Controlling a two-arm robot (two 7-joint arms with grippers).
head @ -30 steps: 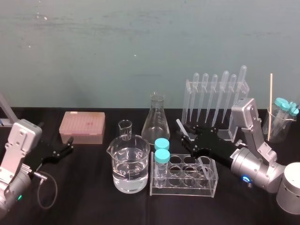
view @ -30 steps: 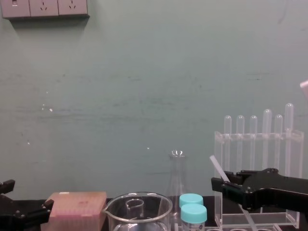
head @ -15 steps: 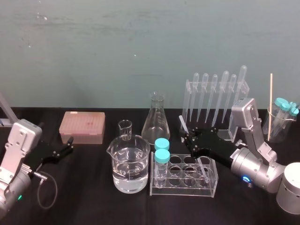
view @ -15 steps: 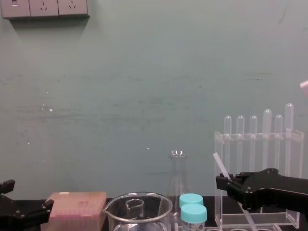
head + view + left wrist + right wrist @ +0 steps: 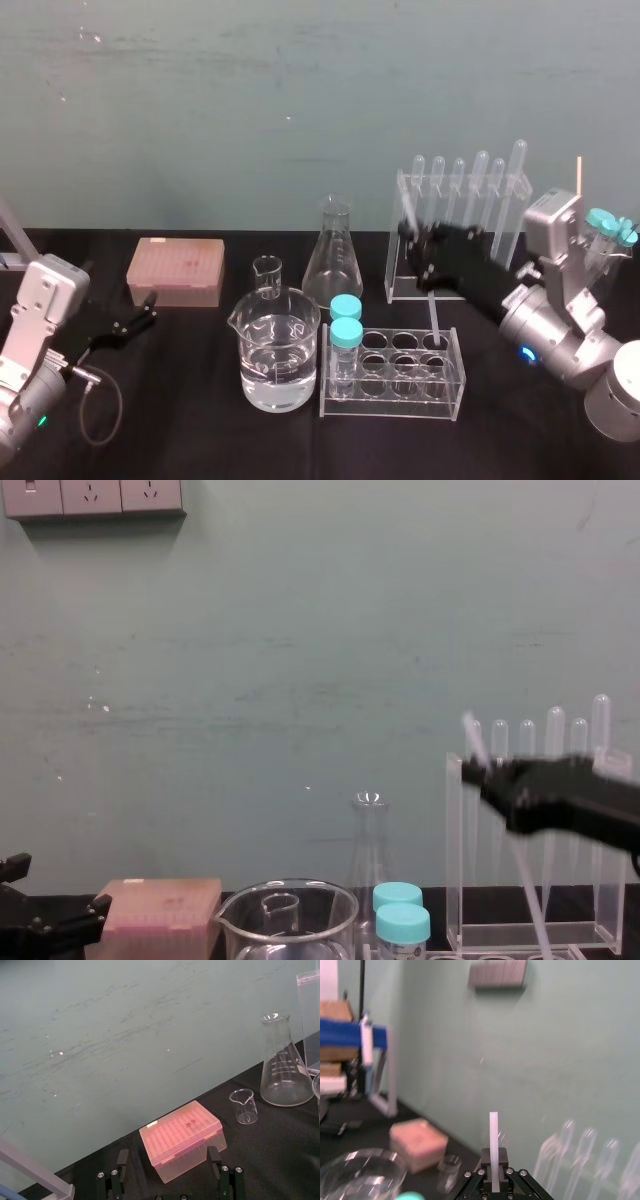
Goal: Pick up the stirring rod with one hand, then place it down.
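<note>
Seen from the head, a black table [image 5: 190, 430] runs up to a scuffed teal wall [image 5: 250, 100]. On it stand one pink box [image 5: 175, 271], one small beaker [image 5: 267, 277], one large beaker [image 5: 277, 350] partly full of clear liquid, one conical flask [image 5: 335, 260], a clear tube rack [image 5: 400, 385] with two teal-capped tubes [image 5: 346, 325] at its left end, and behind it a tall stand [image 5: 400, 285] holding six pipettes [image 5: 480, 195]. At the far right another beaker [image 5: 597, 275] holds capped tubes and one thin wooden stick [image 5: 578, 185]. The right gripper [image 5: 410, 240] hangs in front of the pipette stand, clamped on the stirring rod [image 5: 433, 322], which slants down to the rack's right rear wells; whether its tip sits inside one I cannot tell. The left gripper [image 5: 150, 308] lies low over the table's left side, near the pink box. Its wrist view shows its fingers spread wide, with the pink box, small beaker and flask beyond them. In the right wrist view the rod stands upright, pinched between the closed fingers. From the chest, three wall sockets [image 5: 93, 497] sit at the upper left, and the rod tilts across the pipette stand, its upper end leaning left.
</note>
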